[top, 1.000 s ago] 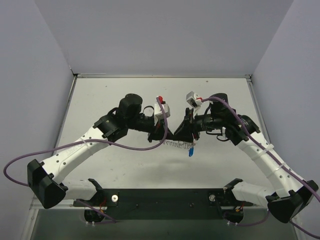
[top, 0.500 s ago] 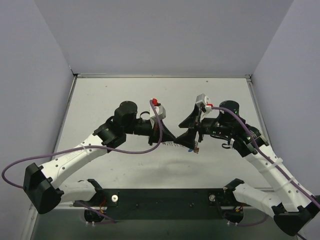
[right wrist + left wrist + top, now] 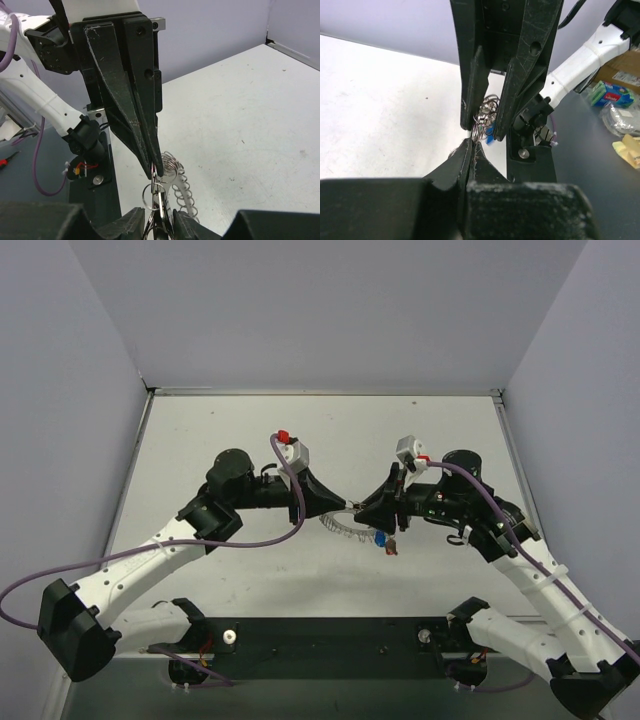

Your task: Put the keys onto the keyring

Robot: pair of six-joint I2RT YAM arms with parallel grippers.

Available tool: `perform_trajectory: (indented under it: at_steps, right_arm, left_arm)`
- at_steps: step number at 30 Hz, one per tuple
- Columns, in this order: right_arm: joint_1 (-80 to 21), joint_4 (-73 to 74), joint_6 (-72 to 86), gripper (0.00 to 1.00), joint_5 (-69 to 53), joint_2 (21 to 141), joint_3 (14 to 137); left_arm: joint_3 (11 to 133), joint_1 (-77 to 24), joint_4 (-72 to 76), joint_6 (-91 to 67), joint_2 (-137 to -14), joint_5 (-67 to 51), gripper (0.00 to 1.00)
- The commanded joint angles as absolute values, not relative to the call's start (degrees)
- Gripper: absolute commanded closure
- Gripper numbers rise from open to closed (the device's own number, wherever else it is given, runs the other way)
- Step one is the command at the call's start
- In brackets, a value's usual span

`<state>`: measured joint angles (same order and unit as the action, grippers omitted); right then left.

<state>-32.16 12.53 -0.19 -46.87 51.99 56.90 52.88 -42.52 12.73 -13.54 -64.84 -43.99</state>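
White table (image 3: 220, 430), grey walls (image 3: 320, 310). The silvery, coiled keyring (image 3: 345, 528) sags between my left gripper (image 3: 347, 508), clenched on it, and my right gripper (image 3: 362, 517), half-parted; whether that one grips, I cannot tell. A blue key (image 3: 381, 537) dangles.

There is one keyring (image 3: 340, 528), a single coiled silvery loop.

Two keys can be counted just right of the keyring: one blue key (image 3: 381, 537) and one reddish key (image 3: 392, 546). Whether more hang there cannot be told.

Two grippers meet at the keyring, the left gripper (image 3: 343, 506) and the right gripper (image 3: 366, 512), each with two black fingers, four fingers in all.

Two arms reach toward the keyring, the left arm (image 3: 150, 560) and the right arm (image 3: 540, 575).

Two small pale camera boxes sit above the keyring, the left box (image 3: 297, 452) and the right box (image 3: 406, 450).

One table (image 3: 230, 425) lies under the keyring.
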Motion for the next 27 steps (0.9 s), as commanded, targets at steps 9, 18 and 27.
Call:
perform_trajectory:
  at_steps: [9, 18, 27]
  right_arm:
    - [-31.82, 10.37, -0.18, 0.98, -48.78, 51.5, 56.25]
    - [-31.55, 10.72, -0.44, 0.65, -45.36, 50.1, 56.69]
    - [-30.41, 9.94, -1.67, 0.37, -43.24, 45.26, 59.5]
  left_arm:
    - [49.4, -41.66, 36.2, -24.51, -63.28, -41.48, 1.0]
    - [50.53, -41.66, 34.99, -23.74, -64.34, -42.19, 1.0]
    - [54.31, -41.48, 20.31, -13.55, -62.84, -43.68, 1.0]
